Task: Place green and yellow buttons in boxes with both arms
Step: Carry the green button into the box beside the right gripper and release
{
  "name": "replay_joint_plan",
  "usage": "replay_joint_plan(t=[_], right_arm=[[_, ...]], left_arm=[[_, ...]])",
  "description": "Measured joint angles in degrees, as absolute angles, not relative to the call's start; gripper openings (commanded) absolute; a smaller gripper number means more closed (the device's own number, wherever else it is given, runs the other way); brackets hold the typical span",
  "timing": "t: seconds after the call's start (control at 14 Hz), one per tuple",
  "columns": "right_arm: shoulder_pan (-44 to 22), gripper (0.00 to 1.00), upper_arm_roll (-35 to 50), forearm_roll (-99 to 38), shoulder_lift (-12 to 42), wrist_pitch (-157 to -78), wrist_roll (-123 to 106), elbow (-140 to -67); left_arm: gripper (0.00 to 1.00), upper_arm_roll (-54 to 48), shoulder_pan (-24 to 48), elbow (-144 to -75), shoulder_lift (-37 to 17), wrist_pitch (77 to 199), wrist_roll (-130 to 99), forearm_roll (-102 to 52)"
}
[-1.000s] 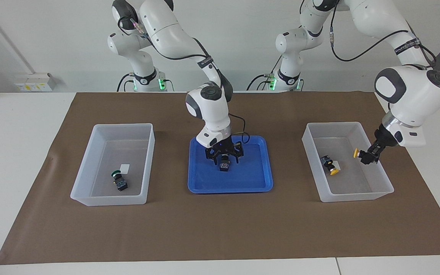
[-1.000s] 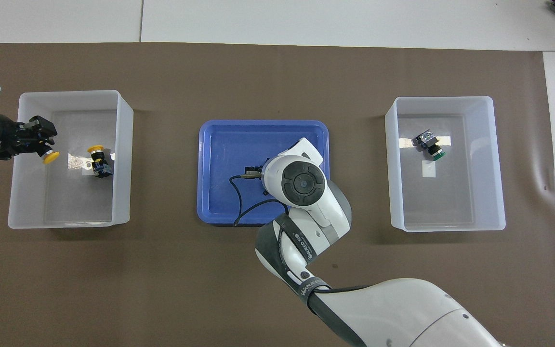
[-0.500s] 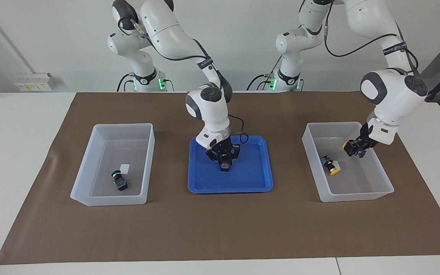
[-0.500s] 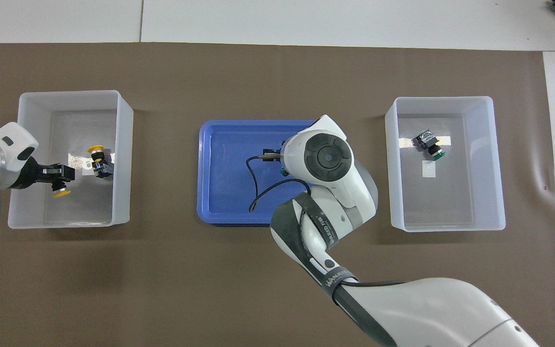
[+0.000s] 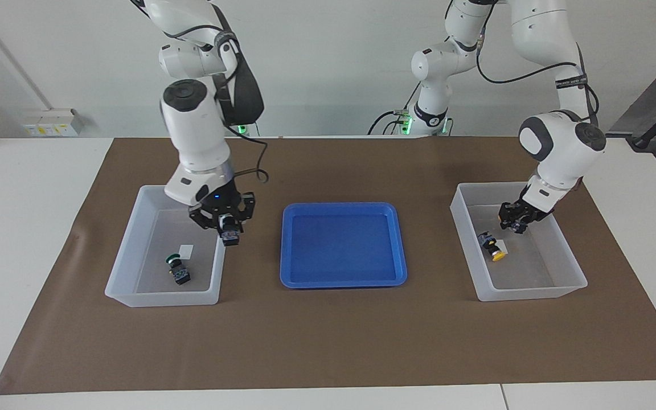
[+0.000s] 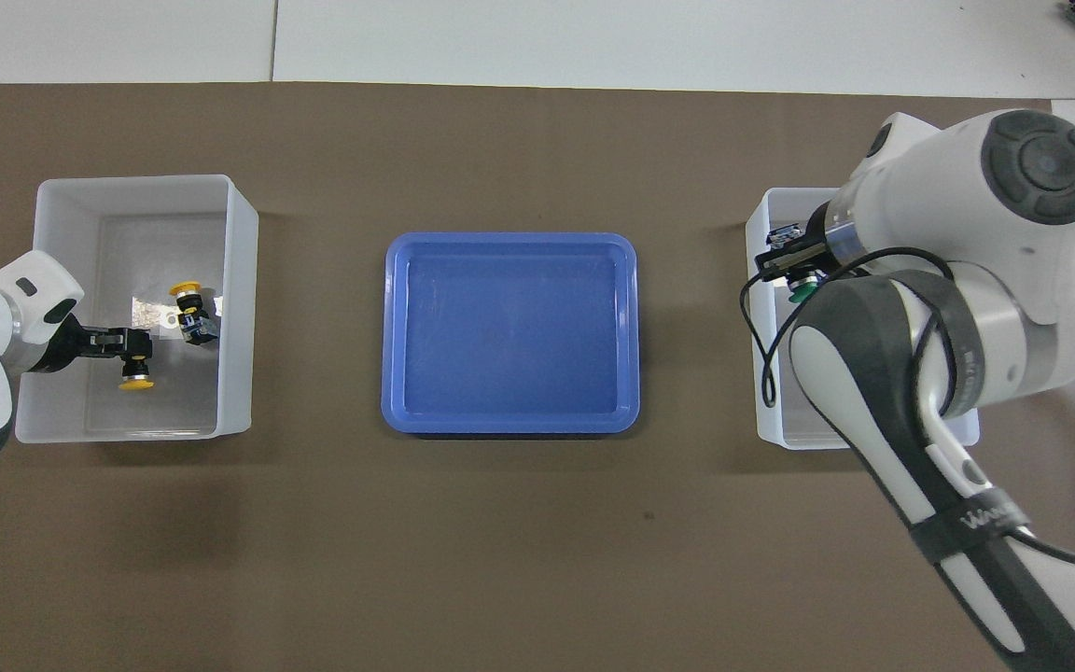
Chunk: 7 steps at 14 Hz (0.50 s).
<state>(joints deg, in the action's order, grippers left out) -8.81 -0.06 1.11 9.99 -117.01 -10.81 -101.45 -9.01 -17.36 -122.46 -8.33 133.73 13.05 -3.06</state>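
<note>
tray between boxes | one button probably in each box

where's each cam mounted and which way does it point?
Facing view: high across the table, looking back at the robots; both arms nearly whole, left gripper over the left arm's box, right gripper holding a green button over the right arm's box.
Overhead view: high above the robots' end, looking forward and steeply down; only forearms and wrists show.
Shared: both boxes and the blue tray, turned half a turn.
</note>
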Motion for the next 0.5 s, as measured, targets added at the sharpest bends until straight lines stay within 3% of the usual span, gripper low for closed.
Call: replay_joint_plan(t=[0.21,0.5], right_arm=[[-4.0,0.0,0.0,1.1,9.1,-119.3,-19.6,-108.0],[-2.5,0.0,0.0,1.0,8.9,-128.4,-21.7,-117.2]], left_arm=[[0.87,-9.1,-17.2,-113.4,-9.6,125.0,13.2,-2.2],[0.86,-9.3,-15.5,-103.1,-11.8,115.1,13.2,-2.1]])
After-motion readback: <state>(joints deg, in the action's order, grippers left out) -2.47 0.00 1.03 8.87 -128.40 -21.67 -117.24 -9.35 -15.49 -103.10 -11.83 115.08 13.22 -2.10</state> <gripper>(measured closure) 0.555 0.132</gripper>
